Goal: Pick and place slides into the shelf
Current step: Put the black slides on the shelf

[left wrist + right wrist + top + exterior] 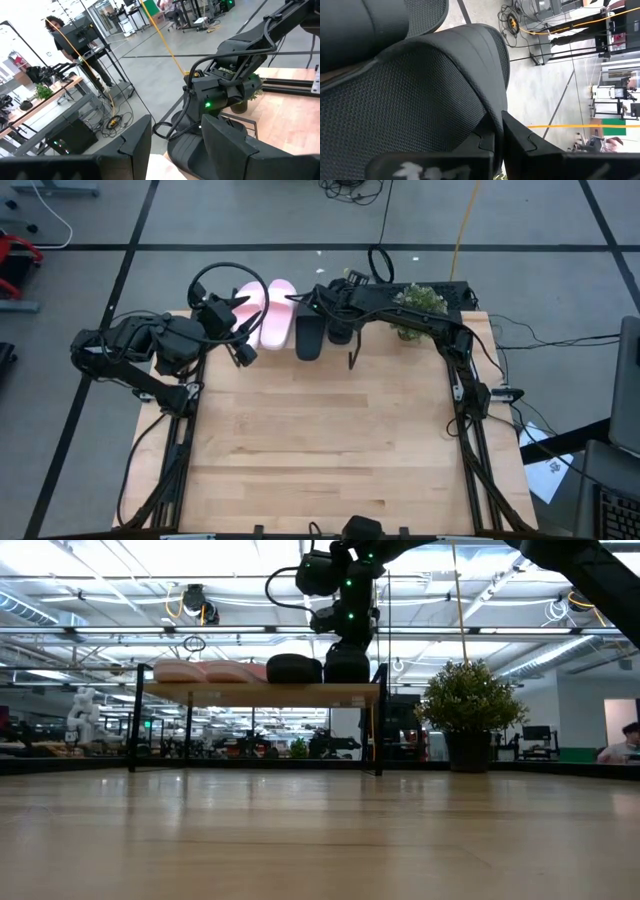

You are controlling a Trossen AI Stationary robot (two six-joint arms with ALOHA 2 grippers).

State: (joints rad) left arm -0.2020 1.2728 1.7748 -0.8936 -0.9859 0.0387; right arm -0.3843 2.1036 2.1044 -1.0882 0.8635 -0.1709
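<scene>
The shelf (pixel 260 694) stands at the table's far edge, and all the slides are on its top board. Two pale pink slides (pixel 272 312) (pixel 205 670) lie side by side at its left. A black slide (pixel 308 337) (pixel 293 668) lies next to them. The second black slide (pixel 347 664) (pixel 420 90) is at the right end, mostly hidden under my right gripper (pixel 341 330) (pixel 498 137), which is shut on it. My left gripper (pixel 241 348) (pixel 175 150) is open, high above the left pink slide, touching nothing. My right gripper pinches the black slide's strap at its edge (pixel 492 117) between its two fingers (pixel 530 145). It comes from above at a slant, tilted well over. The slide sits level, and its sole appears to rest on the shelf's top board (pixel 350 686).
A potted plant (pixel 418 304) (pixel 466 705) stands at the table's far right, close to the right arm. Cables hang around both arms near the shelf. The light wood tabletop (pixel 320 440) stretches from the shelf to the near edge. A person (pixel 62 35) stands in the room beyond.
</scene>
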